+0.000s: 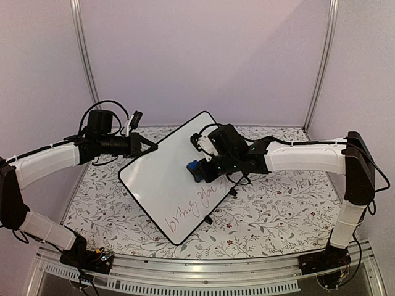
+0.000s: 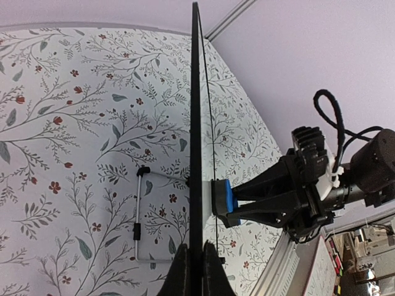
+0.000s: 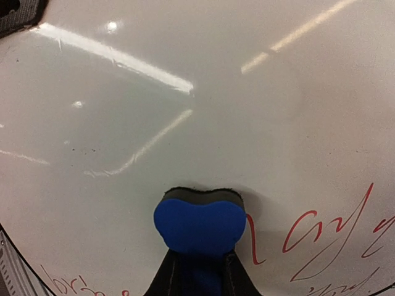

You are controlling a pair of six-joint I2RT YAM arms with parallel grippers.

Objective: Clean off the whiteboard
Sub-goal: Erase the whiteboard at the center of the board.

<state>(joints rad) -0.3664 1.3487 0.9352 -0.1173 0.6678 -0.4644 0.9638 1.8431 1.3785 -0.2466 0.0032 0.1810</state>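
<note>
The whiteboard (image 1: 170,182) stands tilted on the table, its face toward the right arm, with red handwriting along its lower part. My left gripper (image 1: 147,146) is shut on the board's upper left rim; in the left wrist view the board (image 2: 195,123) is edge-on and the two fingers (image 2: 196,271) pinch it. My right gripper (image 1: 199,171) is shut on a blue eraser (image 3: 199,225), whose dark felt presses on the board's face (image 3: 203,111) just left of a red stroke (image 3: 308,237). From the left wrist view the eraser (image 2: 223,202) touches the board.
The table wears a floral cloth (image 1: 271,209). The board's wire stand (image 2: 141,209) rests on the cloth behind it. A metal rail (image 1: 203,271) runs along the near edge, and lilac walls close the back and sides.
</note>
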